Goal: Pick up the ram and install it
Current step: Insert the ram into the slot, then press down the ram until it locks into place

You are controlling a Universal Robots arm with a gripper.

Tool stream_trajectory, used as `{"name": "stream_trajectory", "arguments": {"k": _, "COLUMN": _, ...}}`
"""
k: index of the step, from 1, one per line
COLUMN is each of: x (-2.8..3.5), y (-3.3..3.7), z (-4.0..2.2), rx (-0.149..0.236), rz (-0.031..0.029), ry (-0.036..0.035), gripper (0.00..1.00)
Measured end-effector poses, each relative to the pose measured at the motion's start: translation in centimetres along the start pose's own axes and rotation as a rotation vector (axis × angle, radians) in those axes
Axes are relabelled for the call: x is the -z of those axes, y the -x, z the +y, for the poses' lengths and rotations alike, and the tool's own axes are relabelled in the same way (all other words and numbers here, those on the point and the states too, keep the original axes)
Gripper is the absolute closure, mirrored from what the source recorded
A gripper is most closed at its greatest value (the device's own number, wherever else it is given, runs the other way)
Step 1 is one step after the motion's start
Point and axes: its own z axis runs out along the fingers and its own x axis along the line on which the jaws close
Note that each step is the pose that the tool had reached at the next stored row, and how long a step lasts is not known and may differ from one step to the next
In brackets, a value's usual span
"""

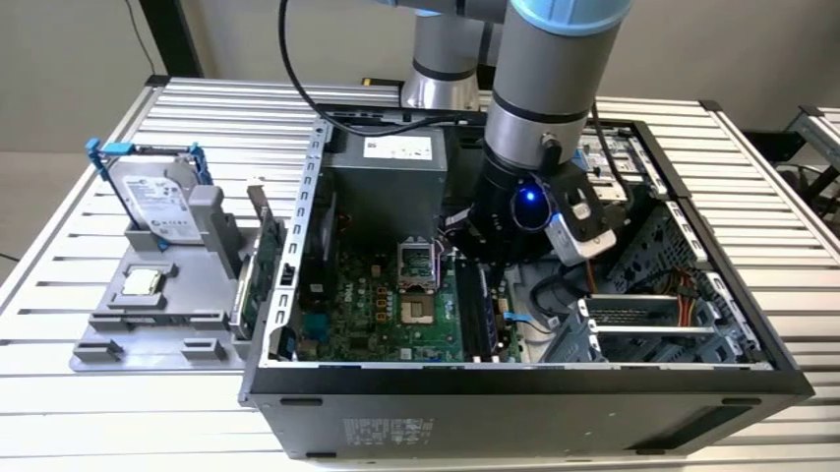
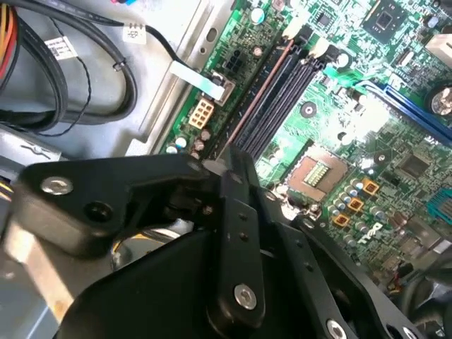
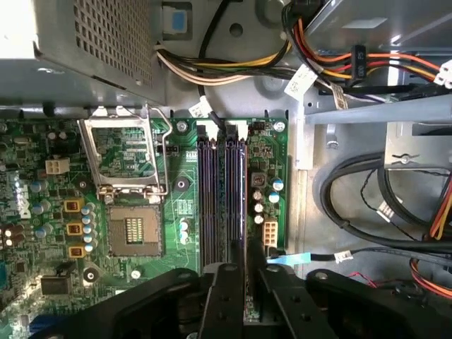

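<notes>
The ram [image 3: 244, 233] is a thin dark stick seen edge-on, standing along the outermost of the black motherboard slots [image 3: 212, 205]. In the second wrist view the ram [image 2: 265, 88] shows as a narrow reddish-brown line running down that slot. My gripper [image 3: 247, 272] is shut on the ram around the middle, its black fingers [image 3: 224, 289] pressed to both flat sides. The exterior view has the gripper [image 1: 486, 261] low inside the open computer case [image 1: 525, 388], right over the slots.
The CPU socket [image 3: 131, 229] lies beside the slots, the power supply [image 1: 388, 172] behind it. Cable bundles [image 3: 367, 183] fill the drive-bay side. Outside the case, a silver hard drive [image 1: 155, 202] and a green card [image 1: 270, 265] stand on a grey holder [image 1: 145, 339].
</notes>
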Motion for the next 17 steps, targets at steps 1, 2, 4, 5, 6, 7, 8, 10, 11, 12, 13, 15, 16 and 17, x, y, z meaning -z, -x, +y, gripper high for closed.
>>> {"name": "stream_trajectory", "arguments": {"k": 1, "x": 0.02, "y": 0.00, "z": 0.00, "rx": 0.000, "rz": 0.0000, "ry": -0.0001, "gripper": 1.00}}
{"name": "stream_trajectory", "arguments": {"k": 2, "x": 0.04, "y": 0.00, "z": 0.00, "rx": 0.000, "rz": 0.0000, "ry": -0.0001, "gripper": 1.00}}
{"name": "stream_trajectory", "arguments": {"k": 4, "x": 0.07, "y": -0.01, "z": -0.01, "rx": 0.000, "rz": 0.0000, "ry": -0.0001, "gripper": 1.00}}
{"name": "stream_trajectory", "arguments": {"k": 5, "x": 0.09, "y": -0.01, "z": -0.01, "rx": 0.000, "rz": 0.0000, "ry": -0.0001, "gripper": 1.00}}
{"name": "stream_trajectory", "arguments": {"k": 6, "x": 0.11, "y": -0.01, "z": -0.01, "rx": 0.000, "rz": 0.0000, "ry": -0.0002, "gripper": 1.00}}
{"name": "stream_trajectory", "arguments": {"k": 7, "x": 0.12, "y": -0.01, "z": -0.01, "rx": 0.000, "rz": 0.0000, "ry": -0.0001, "gripper": 1.00}}
{"name": "stream_trajectory", "arguments": {"k": 8, "x": 0.14, "y": -0.01, "z": -0.01, "rx": 0.000, "rz": 0.0000, "ry": -0.0001, "gripper": 1.00}}
{"name": "stream_trajectory", "arguments": {"k": 10, "x": 0.17, "y": -0.02, "z": -0.01, "rx": 0.000, "rz": 0.0000, "ry": 0.0000, "gripper": 1.00}}
{"name": "stream_trajectory", "arguments": {"k": 11, "x": 0.20, "y": -0.02, "z": -0.01, "rx": 0.000, "rz": 0.0000, "ry": -0.0002, "gripper": 1.00}}
{"name": "stream_trajectory", "arguments": {"k": 12, "x": 0.21, "y": -0.02, "z": -0.01, "rx": 0.000, "rz": 0.0000, "ry": -0.0001, "gripper": 1.00}}
{"name": "stream_trajectory", "arguments": {"k": 13, "x": 0.23, "y": -0.02, "z": -0.02, "rx": 0.000, "rz": 0.0000, "ry": -0.0001, "gripper": 1.00}}
{"name": "stream_trajectory", "arguments": {"k": 15, "x": 0.26, "y": -0.02, "z": -0.02, "rx": 0.000, "rz": 0.0000, "ry": -0.0001, "gripper": 1.00}}
{"name": "stream_trajectory", "arguments": {"k": 16, "x": 0.28, "y": -0.03, "z": -0.02, "rx": 0.000, "rz": 0.0000, "ry": 0.0000, "gripper": 1.00}}
{"name": "stream_trajectory", "arguments": {"k": 17, "x": 0.29, "y": -0.03, "z": -0.02, "rx": 0.000, "rz": 0.0000, "ry": 0.0000, "gripper": 1.00}}
